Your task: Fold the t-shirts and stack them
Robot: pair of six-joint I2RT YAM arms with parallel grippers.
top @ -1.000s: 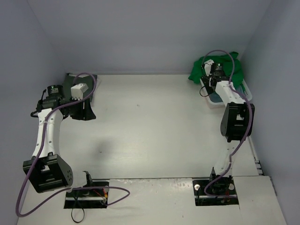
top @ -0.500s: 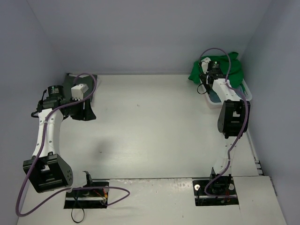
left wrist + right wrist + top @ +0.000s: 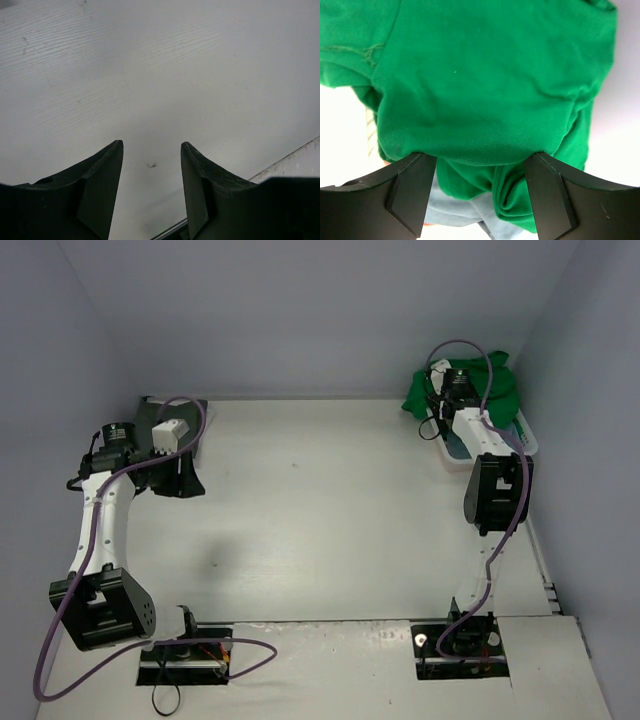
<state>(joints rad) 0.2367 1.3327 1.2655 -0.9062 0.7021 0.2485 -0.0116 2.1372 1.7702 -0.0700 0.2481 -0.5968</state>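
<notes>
Green t-shirt (image 3: 480,90) fills my right wrist view; right gripper (image 3: 481,156) spread wide over it, left gripper (image 3: 151,145) parted, empty over table (image 3: 150,60).

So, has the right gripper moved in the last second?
Yes. The right gripper moved upward in the top view, farther over the green t-shirt, judged against the white basket.
</notes>
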